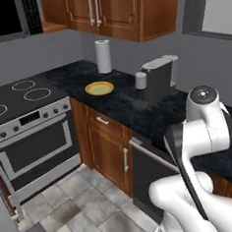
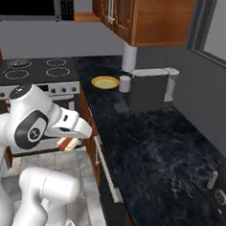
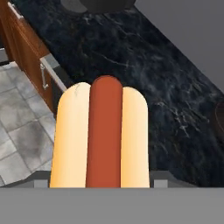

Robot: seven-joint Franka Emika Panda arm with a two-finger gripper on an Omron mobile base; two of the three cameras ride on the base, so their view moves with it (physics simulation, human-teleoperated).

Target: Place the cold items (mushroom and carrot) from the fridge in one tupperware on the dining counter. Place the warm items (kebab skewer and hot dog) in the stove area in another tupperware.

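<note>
Carrying the hot dog [image 3: 99, 135] is the step in hand, as far as I can judge: it fills the lower middle of the hand view, lying lengthwise between the jaws, which stand wide and clamp the bun's two flanks. In the right base view the gripper [image 2: 70, 141] hangs low beside the brown cabinets, just off the edge of the black counter [image 2: 169, 153], with a tan-and-red end of the hot dog poking out under the hand (small there, but recognisable).

Of the task, only this pick looks done. No tupperware is in sight on this stretch of counter, so the hot dog is not yet placed; whether the skewer, mushroom or carrot have been dealt with I cannot tell.

The hot dog itself is a smooth red-orange sausage with a rounded end, seated in a pale tan bun whose two halves bulge up on either side. It looks whole and straight.

Further along the counter stand a yellow plate [image 1: 99, 88], a white paper towel roll [image 1: 103, 56] and a grey coffee machine [image 1: 157, 78]; the stove [image 1: 23, 98] sits beyond the plate.
</note>
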